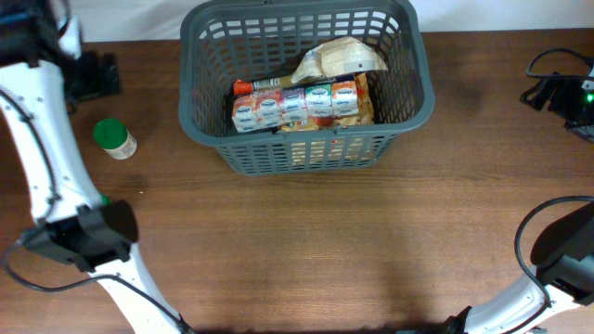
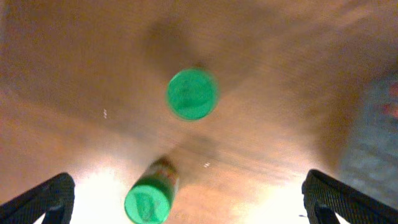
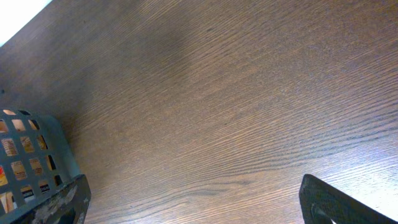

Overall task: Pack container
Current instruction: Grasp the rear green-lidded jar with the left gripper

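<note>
The dark grey lattice-sided basket stands at the back middle of the wooden table. It holds a row of small labelled bottles, a crumpled tan bag and a flat orange pack. Its blurred side shows at the right of the left wrist view, and its corner shows in the right wrist view. My left gripper is open and empty, high above two green-lidded jars: both upright. My right gripper is open and empty over bare table.
A green-lidded jar stands on the table left of the basket, beside my left arm. Black equipment with cables sits at the far right. My right arm is at the lower right corner.
</note>
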Tool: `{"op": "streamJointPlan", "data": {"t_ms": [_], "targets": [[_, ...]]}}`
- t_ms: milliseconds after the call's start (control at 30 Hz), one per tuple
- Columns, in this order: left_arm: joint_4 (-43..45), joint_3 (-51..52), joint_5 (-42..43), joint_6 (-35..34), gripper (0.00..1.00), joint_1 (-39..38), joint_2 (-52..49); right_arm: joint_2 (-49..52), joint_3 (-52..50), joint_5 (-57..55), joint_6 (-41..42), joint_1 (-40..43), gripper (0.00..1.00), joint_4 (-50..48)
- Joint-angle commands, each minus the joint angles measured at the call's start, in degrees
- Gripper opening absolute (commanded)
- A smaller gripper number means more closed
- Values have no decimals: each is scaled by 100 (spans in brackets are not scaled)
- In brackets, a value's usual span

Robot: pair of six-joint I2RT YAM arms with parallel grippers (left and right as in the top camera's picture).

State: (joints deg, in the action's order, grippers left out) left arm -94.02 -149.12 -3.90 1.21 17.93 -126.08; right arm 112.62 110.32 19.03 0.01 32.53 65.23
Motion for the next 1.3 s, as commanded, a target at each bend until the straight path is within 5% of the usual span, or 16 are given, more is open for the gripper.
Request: {"op": "streamJointPlan", "data": {"t_ms": [0,433,767,1233,1267], "targets": [[210,699,310,-166,99,385,-315,-48,-31,48,31,-26,99,-15],[1051,1379,221,101,99,426,-1703,-48,-31,48,31,-26,99,-13],[1672,1414,608,122,95,426,-1847,-48,-31,48,31,-26,99,-13],[1329,1414,608,116,89,424,-2192,-48,-31,48,31,-26,99,-15],[1325,1414,608,116,83,424,-2192,-48,-31,48,31,-26,99,-15]]}}
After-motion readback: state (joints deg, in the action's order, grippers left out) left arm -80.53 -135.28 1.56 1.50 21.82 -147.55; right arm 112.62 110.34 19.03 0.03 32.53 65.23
